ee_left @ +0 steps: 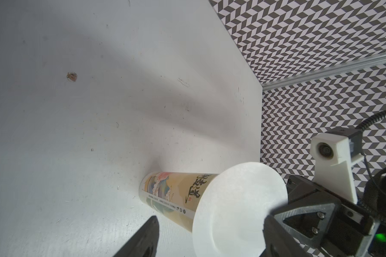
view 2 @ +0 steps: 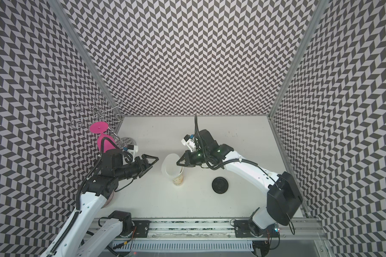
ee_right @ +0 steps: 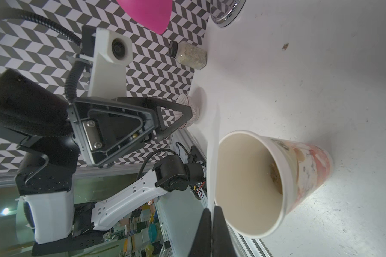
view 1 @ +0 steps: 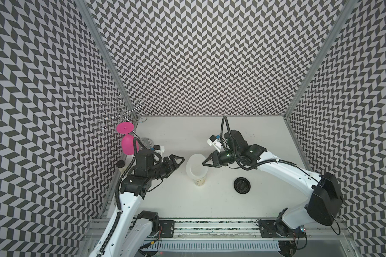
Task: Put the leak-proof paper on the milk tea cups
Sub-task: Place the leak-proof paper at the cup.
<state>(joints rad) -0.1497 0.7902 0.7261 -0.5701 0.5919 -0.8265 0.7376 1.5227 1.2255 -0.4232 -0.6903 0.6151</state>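
Right tool (view 1: pixel 204 163) pinching paper (view 1: pixel 193 164) above cup (view 1: pixel 200 180), arm (view 1: pixel 283 171) outstretched

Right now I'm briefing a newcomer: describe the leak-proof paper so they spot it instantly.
On the white table, find the tall paper cup near the middle. Over its mouth hangs the leak-proof paper, a thin round white sheet pinched at its edge by the right fingers. Unlike the black lid lying flat nearby, it is pale and held aloft.

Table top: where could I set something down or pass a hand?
Bare: the near table strip between cup, black lid and front rail; the far strip by the back wall. Crowded: around the cup, and the pink goblet corner.
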